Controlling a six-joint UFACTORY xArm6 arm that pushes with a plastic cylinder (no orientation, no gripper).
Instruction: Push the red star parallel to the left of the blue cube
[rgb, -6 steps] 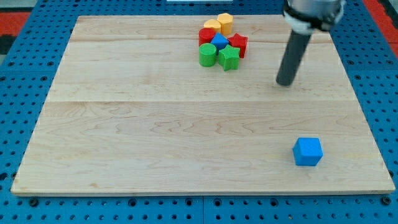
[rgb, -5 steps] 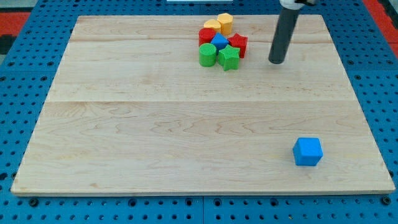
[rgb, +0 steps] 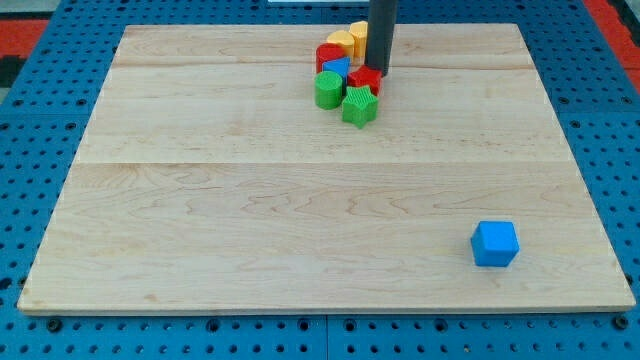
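Observation:
The red star lies in a tight cluster of blocks near the view's top centre. My tip stands on the star's upper right edge, touching it, and the rod hides part of the yellow blocks behind. The blue cube sits alone at the view's lower right, far from the star and from my tip.
Around the star are a green cylinder, a green star, a small blue block, a red block and yellow blocks. The wooden board lies on a blue pegboard.
My tip has moved left and toward the view's top, from right of the cluster into the red star. The red star and green star have shifted slightly left and down.

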